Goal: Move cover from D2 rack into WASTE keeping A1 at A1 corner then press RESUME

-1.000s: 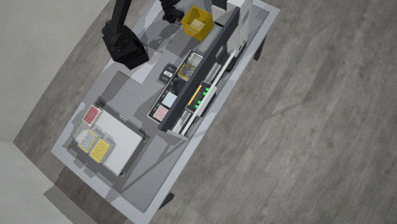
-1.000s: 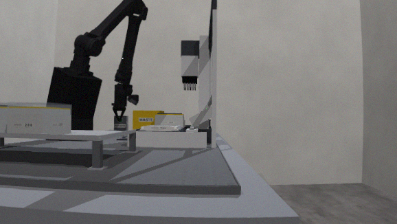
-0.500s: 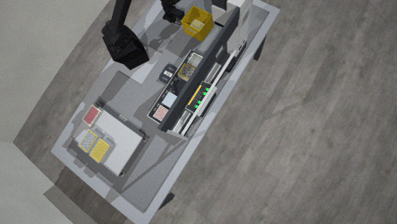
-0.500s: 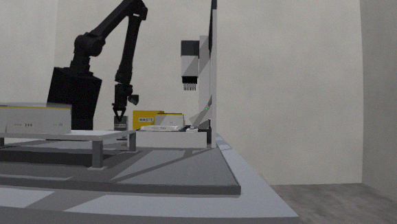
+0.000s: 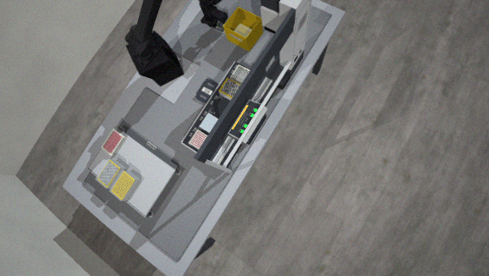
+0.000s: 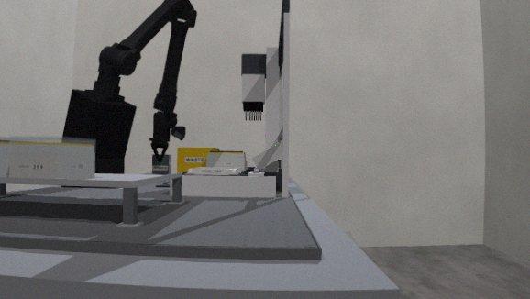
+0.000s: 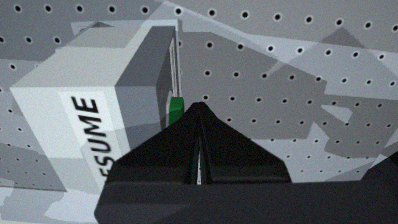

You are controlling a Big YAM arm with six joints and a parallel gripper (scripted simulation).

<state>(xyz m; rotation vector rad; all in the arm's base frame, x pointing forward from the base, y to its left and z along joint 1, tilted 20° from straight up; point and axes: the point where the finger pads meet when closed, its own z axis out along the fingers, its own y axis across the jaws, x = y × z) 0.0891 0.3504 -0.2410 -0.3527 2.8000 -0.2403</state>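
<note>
My gripper (image 7: 199,111) is shut and empty, and its tip sits right at the green RESUME key (image 7: 175,110) on the front of the grey RESUME box (image 7: 90,100). In the exterior view the gripper (image 6: 160,153) points down just above that box (image 6: 160,165). The yellow WASTE bin (image 5: 244,24) holds a pale cover (image 5: 243,30) inside its rim. The tip rack at D2 (image 5: 230,87) shows its tips uncovered and looks flat in its place.
A reservoir (image 5: 239,73) and two plates (image 5: 208,123) (image 5: 198,138) stand in the deck row. The spare nest (image 5: 207,87) is beside it. The shelf unit (image 5: 144,169) holds labware at the near end. The handler's panel (image 5: 247,120) shows green lights.
</note>
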